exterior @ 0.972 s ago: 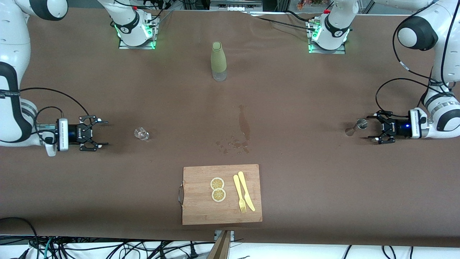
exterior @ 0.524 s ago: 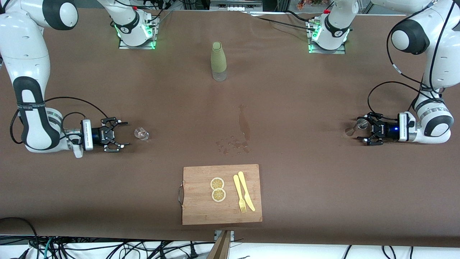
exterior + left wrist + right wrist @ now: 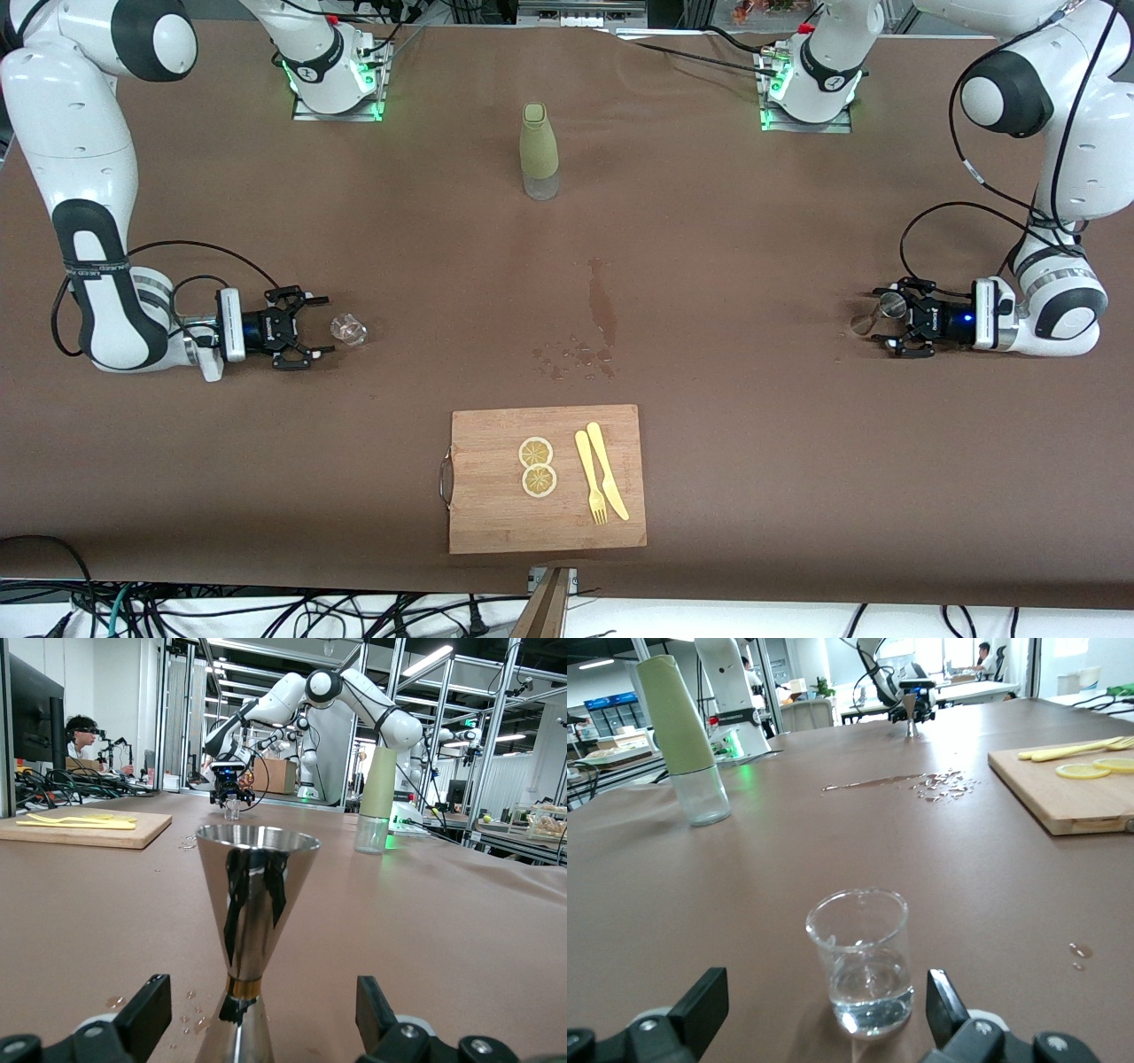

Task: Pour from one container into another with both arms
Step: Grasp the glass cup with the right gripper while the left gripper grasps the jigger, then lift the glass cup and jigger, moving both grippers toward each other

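On the brown tabletop (image 3: 753, 266), my left hand (image 3: 889, 327) at the frame's right edge is spread open around the steel measuring cup (image 3: 882, 312). At the left edge, my right hand (image 3: 317, 327) gapes beside the small glass (image 3: 349, 330).

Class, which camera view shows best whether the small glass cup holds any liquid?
The right wrist view: the glass cup stands close, between the open fingers of the right tool, with clear liquid at its bottom. The front view shows the cup only as a small shape. The left wrist view shows it far off, tiny.
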